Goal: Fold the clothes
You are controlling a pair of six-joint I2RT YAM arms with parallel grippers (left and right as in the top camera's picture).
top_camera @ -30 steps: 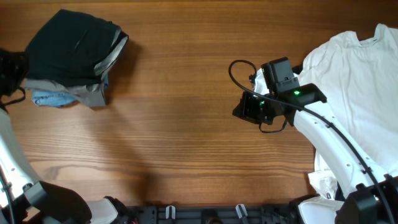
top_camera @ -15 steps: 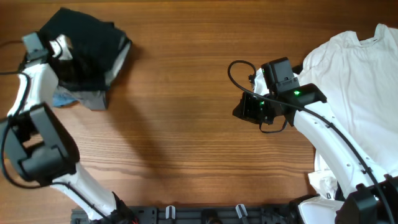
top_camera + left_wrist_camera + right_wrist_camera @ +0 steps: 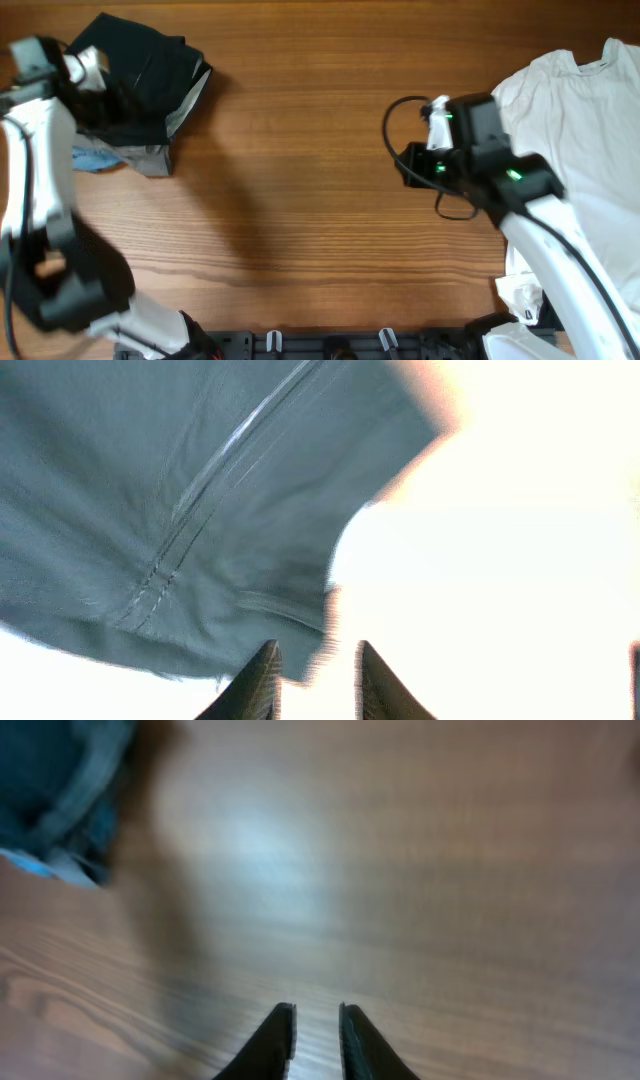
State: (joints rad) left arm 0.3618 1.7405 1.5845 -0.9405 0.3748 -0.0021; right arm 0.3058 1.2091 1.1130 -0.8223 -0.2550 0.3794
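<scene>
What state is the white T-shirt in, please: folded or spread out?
Spread out: the white T-shirt lies open and rumpled, collar showing.

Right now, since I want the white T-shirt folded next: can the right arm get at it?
Probably yes. The white T-shirt lies spread beside the right arm; the right gripper points away over the table, so it must turn back.

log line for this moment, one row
task fold clothes | left end effector at clothes pile, empty | right end effector over table, empty | white t-shirt not yet folded
</scene>
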